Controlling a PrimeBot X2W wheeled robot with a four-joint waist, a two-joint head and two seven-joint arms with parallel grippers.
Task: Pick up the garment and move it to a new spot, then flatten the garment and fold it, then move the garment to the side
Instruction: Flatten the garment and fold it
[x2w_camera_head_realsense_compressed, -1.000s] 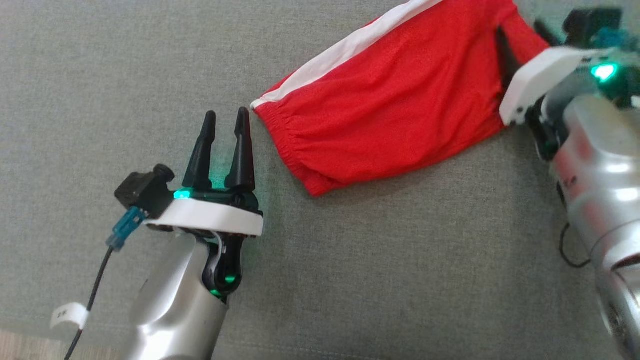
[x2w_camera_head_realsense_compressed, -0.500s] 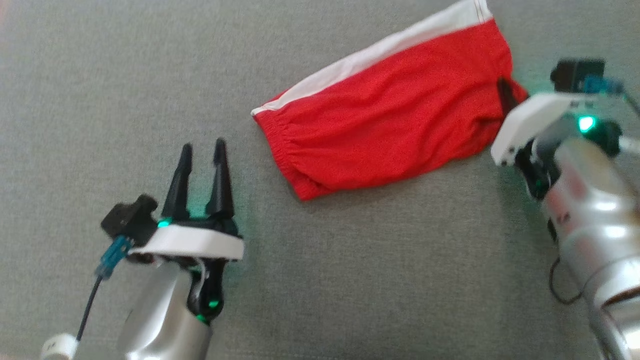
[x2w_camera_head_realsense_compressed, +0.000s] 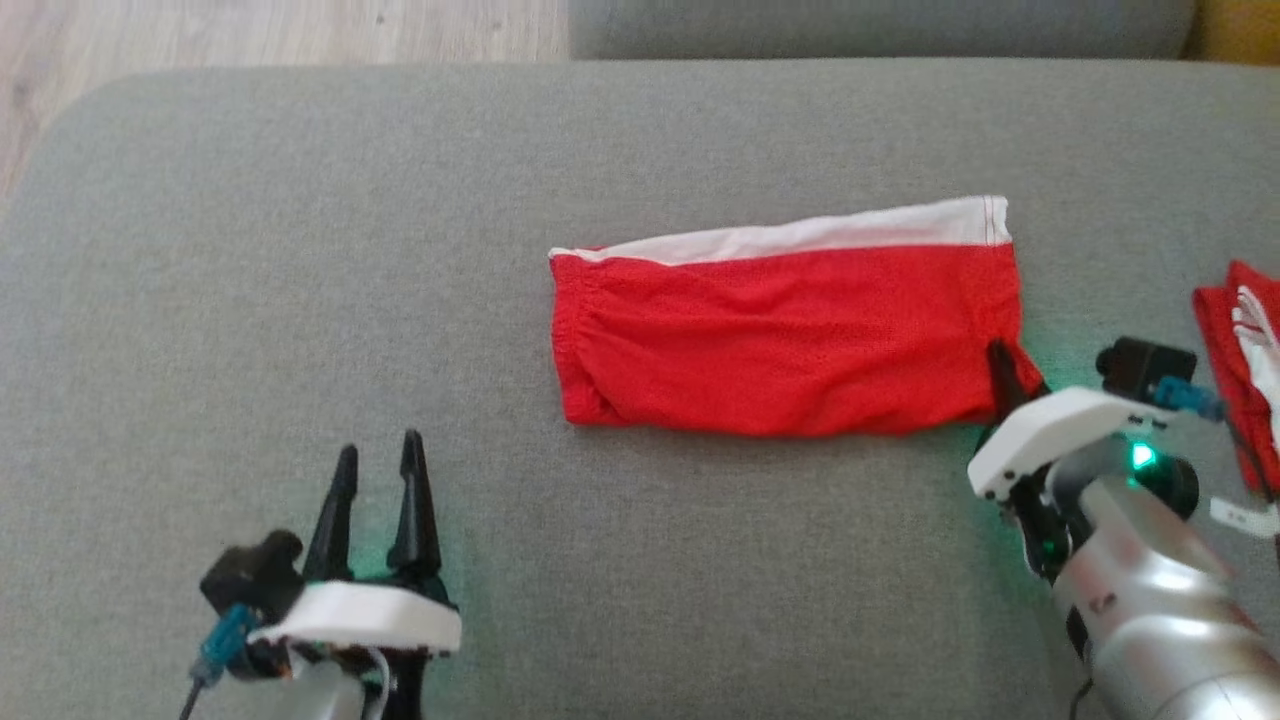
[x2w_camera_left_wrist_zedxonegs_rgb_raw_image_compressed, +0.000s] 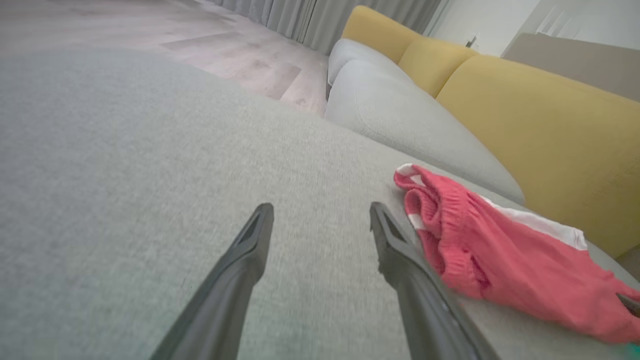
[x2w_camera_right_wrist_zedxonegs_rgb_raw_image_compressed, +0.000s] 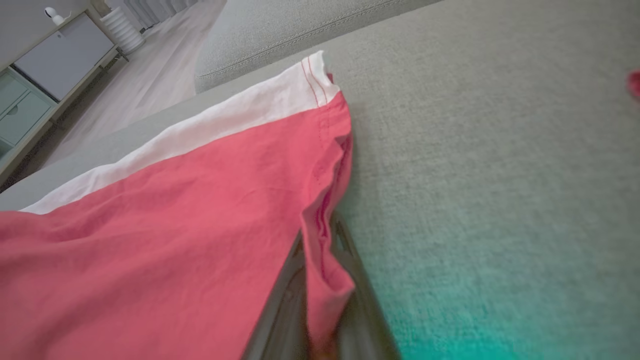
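Grey cushion (x2w_camera_head_realsense_compressed: 300, 250): right gripper (x2w_camera_head_realsense_compressed: 1003, 370) jaws apparently pinch red garment (x2w_camera_head_realsense_compressed: 780, 340) corner; left gripper (x2w_camera_head_realsense_compressed: 380, 450) jaws apart

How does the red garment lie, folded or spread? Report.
Folded: the garment lies flat as one narrow band, layers doubled at the hem.

Bare grey cushion (x2w_camera_head_realsense_compressed: 250, 250) lies open left of the red shorts (x2w_camera_head_realsense_compressed: 780, 340) and along the near side; a second red cloth (x2w_camera_head_realsense_compressed: 1212, 320) crowds the far right edge
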